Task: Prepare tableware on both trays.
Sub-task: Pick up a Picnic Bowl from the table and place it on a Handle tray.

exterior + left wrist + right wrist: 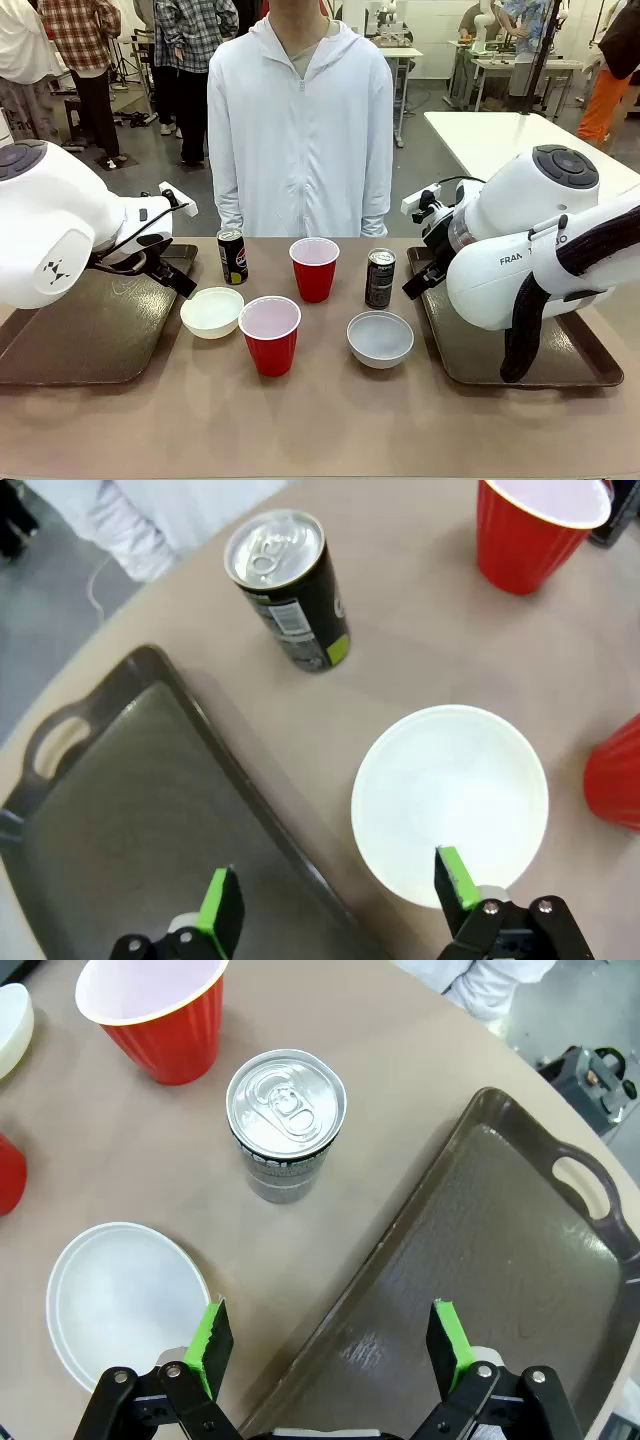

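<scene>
Over the table (320, 420), left tool (335, 875) and right tool (328, 1325) gape, each spanning a tray (150, 810) rim and a bowl (450, 795).

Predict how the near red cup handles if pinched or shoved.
The near red cup looks empty, so probably light. Thin wall likely flexes under a pinch. It stands upright on a narrower base, so a push near the rim may tip it.
</scene>
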Controlling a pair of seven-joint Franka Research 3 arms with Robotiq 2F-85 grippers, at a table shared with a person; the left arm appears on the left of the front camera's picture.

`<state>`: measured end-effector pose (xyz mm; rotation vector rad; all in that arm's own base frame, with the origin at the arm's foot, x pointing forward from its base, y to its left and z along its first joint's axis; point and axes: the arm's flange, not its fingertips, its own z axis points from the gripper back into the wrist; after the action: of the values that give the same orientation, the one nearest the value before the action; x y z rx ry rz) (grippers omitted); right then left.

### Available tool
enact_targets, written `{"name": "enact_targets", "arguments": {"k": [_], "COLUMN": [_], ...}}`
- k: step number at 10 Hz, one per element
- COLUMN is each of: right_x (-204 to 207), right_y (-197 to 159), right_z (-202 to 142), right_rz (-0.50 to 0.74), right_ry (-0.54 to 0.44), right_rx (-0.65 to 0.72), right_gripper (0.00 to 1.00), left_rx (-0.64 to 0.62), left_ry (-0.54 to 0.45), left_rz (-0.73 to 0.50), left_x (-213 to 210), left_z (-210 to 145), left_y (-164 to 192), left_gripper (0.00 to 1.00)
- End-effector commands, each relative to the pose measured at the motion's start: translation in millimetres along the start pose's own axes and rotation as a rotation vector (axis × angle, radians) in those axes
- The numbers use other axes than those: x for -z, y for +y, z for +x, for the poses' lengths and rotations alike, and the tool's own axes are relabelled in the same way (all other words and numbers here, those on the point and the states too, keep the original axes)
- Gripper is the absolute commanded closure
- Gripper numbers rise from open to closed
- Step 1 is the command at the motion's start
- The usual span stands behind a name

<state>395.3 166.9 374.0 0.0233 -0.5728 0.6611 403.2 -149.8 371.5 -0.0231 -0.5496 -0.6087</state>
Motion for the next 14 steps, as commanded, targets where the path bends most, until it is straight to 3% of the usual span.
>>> {"name": "enact_targets", "arguments": {"k": [1,13,14], "right_x": [0.0,0.0,-28.7], "right_y": [0.0,-0.1,12.0], "right_z": [0.0,0.0,-6.9], "right_rz": [0.000,0.000,0.044], "right_ry": [0.000,0.000,-0.009], "right_rx": [0.000,0.000,-0.048], "right_gripper": [0.00,0.00,0.00], "left_rx": [0.000,0.000,0.012], "left_ry": [0.000,0.000,0.032], "left_rz": [0.000,0.000,0.013], "left_x": [0.0,0.0,-28.0], "left_z": [0.0,0.0,-12.7], "left_y": [-0.1,0.0,-2.9], "left_gripper": [0.00,0.00,0.00]}}
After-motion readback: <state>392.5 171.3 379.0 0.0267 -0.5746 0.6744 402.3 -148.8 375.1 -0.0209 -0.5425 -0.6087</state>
